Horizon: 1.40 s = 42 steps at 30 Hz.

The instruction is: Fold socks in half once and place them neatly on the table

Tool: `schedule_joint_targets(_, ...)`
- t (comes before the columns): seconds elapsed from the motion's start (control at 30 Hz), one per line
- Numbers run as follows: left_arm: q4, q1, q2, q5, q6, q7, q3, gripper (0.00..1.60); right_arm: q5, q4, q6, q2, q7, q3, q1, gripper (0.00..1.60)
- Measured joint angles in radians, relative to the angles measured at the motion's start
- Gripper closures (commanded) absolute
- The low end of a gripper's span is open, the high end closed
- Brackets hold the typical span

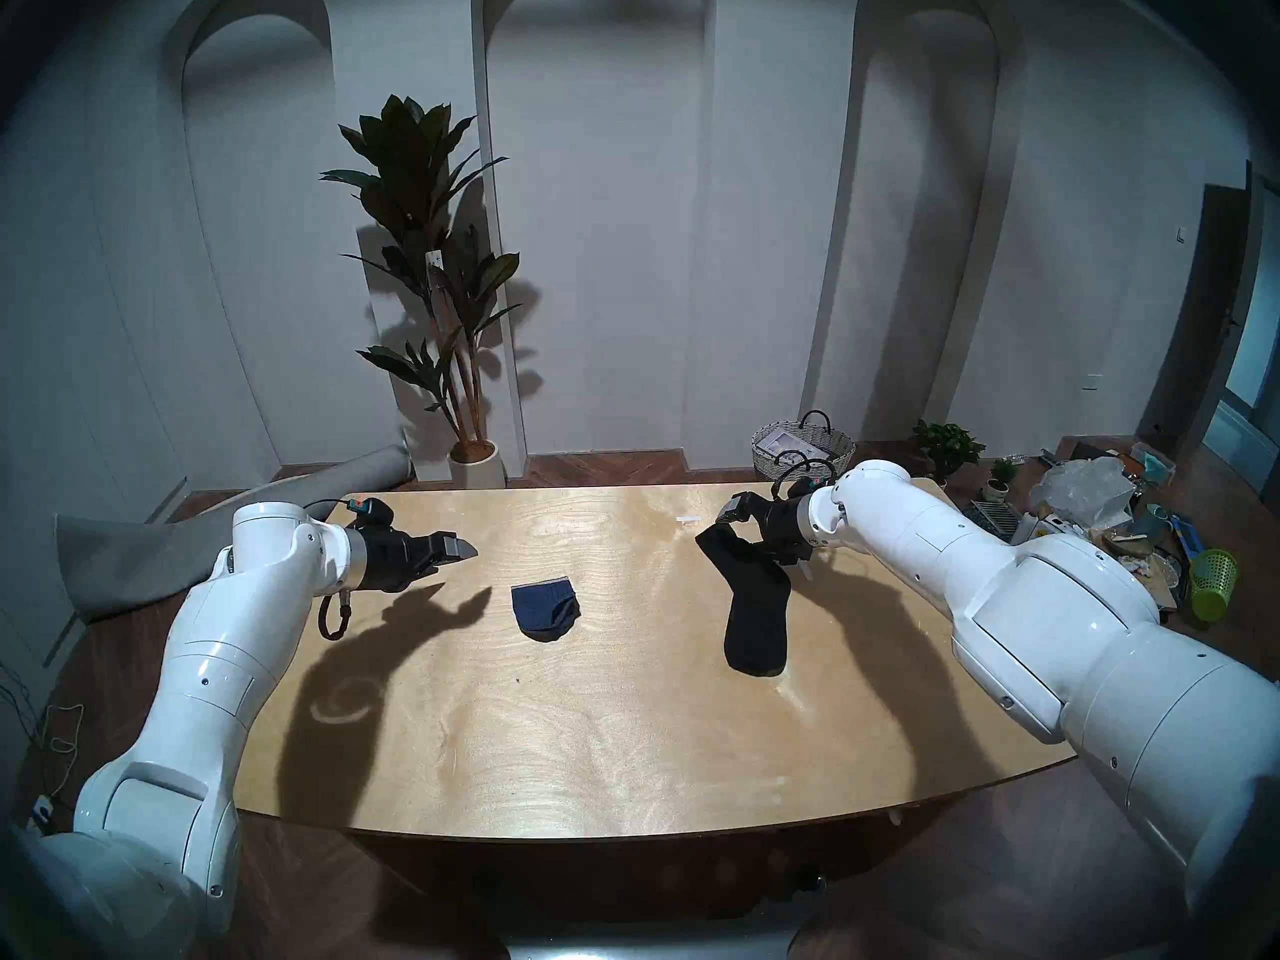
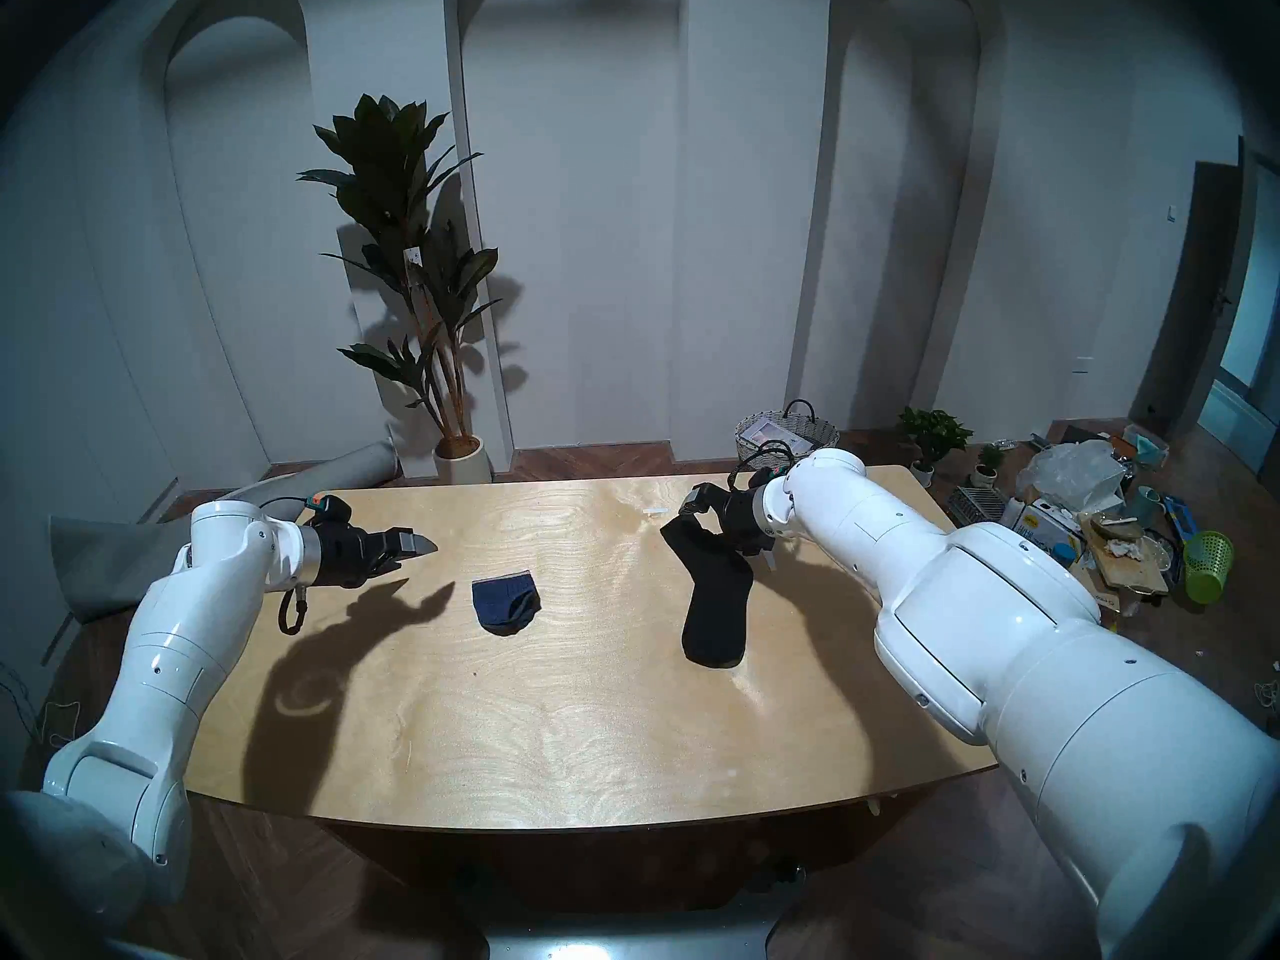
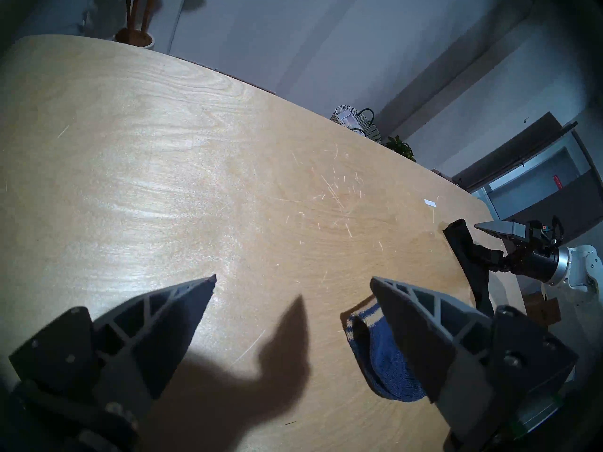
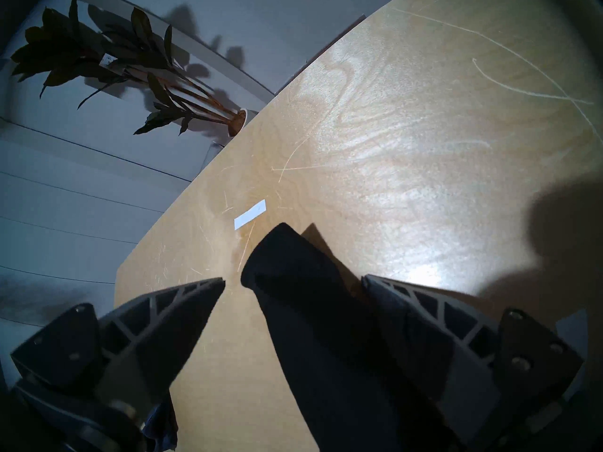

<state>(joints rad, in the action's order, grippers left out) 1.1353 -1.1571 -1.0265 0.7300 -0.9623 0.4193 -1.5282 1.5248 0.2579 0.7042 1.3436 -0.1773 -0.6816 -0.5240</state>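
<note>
**One sock folded, one still to fold**

Navy sock point(image 1: 545, 609) lies folded mid-table point(image 1: 623, 744). Black sock point(image 1: 755, 612) lies unfolded toward the right edge, its far end between the open, empty right gripper point(image 4: 293, 280). Left gripper point(image 3: 292, 280) open, empty

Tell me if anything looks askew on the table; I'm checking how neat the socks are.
The black sock lies unfolded, its far end flat on the table between the open fingers of the right gripper. The navy sock looks folded but slightly rumpled. A small white strip lies near the far edge.
</note>
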Motion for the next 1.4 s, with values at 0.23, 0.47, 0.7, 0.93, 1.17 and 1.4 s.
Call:
schedule_joint_targets(0.23, 0.003, -0.007, -0.009, 0.011, 0.000, -0.019, -0.001, 0.00, -0.020, -0.023, -0.019, 0.002, -0.011, 0.020, -0.016, 1.35)
schedule_joint_targets(0.47, 0.005, -0.015, -0.027, 0.025, 0.000, -0.043, -0.001, 0.00, -0.034, -0.031, -0.038, 0.005, -0.039, 0.035, -0.013, 1.60)
schedule_joint_targets(0.7, 0.007, -0.021, -0.037, 0.036, 0.000, -0.061, -0.007, 0.00, -0.046, -0.039, -0.043, 0.006, -0.058, 0.046, -0.008, 1.60)
schedule_joint_targets(0.93, 0.008, -0.027, -0.044, 0.049, 0.000, -0.081, -0.021, 0.00, -0.066, -0.049, -0.044, -0.003, -0.074, 0.063, 0.002, 1.60)
schedule_joint_targets(1.17, 0.009, -0.039, -0.053, 0.063, 0.000, -0.100, -0.032, 0.00, -0.098, -0.047, -0.056, -0.016, -0.093, 0.091, 0.009, 1.60)
schedule_joint_targets(1.4, 0.015, -0.058, -0.064, 0.079, 0.000, -0.121, -0.046, 0.00, -0.138, -0.035, -0.089, -0.026, -0.121, 0.126, 0.011, 1.60)
